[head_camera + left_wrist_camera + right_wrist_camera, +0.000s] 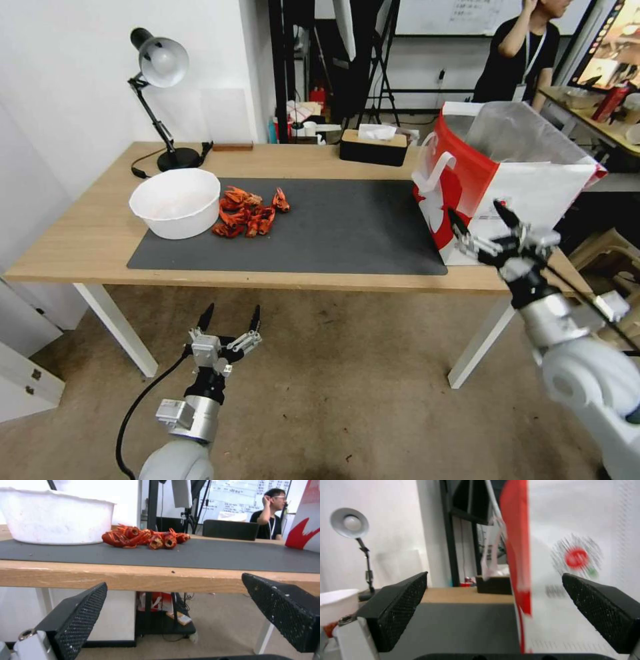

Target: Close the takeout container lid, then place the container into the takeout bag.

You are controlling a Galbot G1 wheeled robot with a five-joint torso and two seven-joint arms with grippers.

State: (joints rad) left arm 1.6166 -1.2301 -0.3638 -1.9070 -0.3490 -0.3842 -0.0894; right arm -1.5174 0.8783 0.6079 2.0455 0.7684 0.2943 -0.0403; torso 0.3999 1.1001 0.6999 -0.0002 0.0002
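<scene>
At right of the head view, the spread-fingered right gripper (481,219) faces the takeout bag (493,180), likely light and floppy, best held by its white strap handle (437,168).

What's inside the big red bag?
Looking into the bag from the head view, you can see silvery lining near its open top. The bottom is hidden by its walls, so whether anything lies in there cannot be told.

White-and-silver arms, black mesh-textured fingers (80,620), black cables.
</scene>
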